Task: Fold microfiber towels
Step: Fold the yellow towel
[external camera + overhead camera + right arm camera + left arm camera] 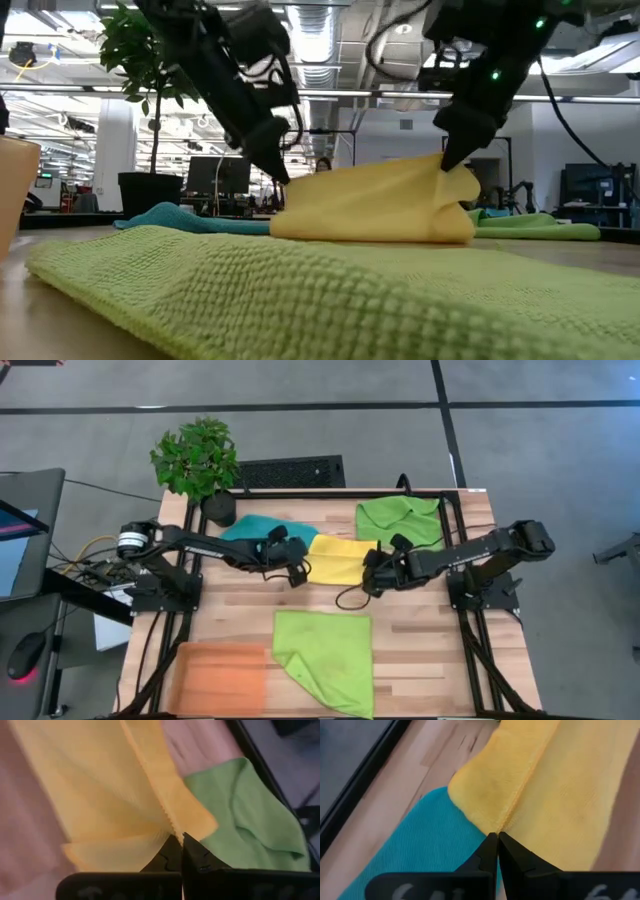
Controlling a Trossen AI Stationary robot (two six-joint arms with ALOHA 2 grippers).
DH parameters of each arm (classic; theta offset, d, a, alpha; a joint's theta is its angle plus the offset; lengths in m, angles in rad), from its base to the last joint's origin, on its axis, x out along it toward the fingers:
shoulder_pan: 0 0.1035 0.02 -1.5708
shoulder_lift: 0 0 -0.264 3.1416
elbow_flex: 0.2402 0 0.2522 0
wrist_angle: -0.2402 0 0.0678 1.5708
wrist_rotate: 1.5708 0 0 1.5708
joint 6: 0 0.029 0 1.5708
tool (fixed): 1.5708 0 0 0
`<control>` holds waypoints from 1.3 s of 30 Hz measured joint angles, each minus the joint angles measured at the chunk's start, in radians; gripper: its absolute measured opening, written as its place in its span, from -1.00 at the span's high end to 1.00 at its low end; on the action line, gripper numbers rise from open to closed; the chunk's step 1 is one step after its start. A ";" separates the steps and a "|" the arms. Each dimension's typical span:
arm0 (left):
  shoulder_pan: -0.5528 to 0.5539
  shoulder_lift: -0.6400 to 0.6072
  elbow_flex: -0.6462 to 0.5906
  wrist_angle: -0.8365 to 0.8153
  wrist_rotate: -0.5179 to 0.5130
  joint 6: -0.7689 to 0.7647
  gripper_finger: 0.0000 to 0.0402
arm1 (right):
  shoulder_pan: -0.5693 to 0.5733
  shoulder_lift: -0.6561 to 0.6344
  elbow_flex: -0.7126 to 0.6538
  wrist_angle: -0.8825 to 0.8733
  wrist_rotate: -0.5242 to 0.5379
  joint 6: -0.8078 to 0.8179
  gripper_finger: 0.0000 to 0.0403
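The teal towel (258,528) lies partly hidden under the left arm and the yellow towel (338,558). The near green towel (300,300) is cut off by the low view's bottom edge.

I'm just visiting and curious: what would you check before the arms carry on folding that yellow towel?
1. Left gripper shut on the yellow towel edge: ok.
2. Right gripper shut on its opposite edge: ok.
3. Held edges lifted off the table: ok, seen in the low view.
4. Teal towel free of the yellow one: not ok, the yellow one overlaps it.
5. Space to lay the fold: cannot tell; a green towel lies near the front.
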 joint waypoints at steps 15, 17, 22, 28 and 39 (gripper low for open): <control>0.090 0.061 0.002 0.136 -0.004 0.009 1.00 | -0.122 0.001 -0.001 0.022 -0.054 -0.059 0.80; 0.099 0.063 0.001 0.125 -0.016 0.010 0.99 | -0.138 0.001 -0.001 0.023 -0.065 -0.059 0.77; 0.118 0.088 0.000 0.135 -0.073 0.007 0.83 | -0.167 0.001 -0.001 0.022 -0.087 -0.059 0.69; 0.126 0.128 0.002 0.173 -0.065 0.026 0.52 | -0.180 0.001 -0.001 0.018 -0.087 -0.060 0.50; 0.112 0.068 0.037 0.135 -0.021 0.153 0.26 | -0.175 -0.008 0.000 0.018 -0.085 -0.070 0.05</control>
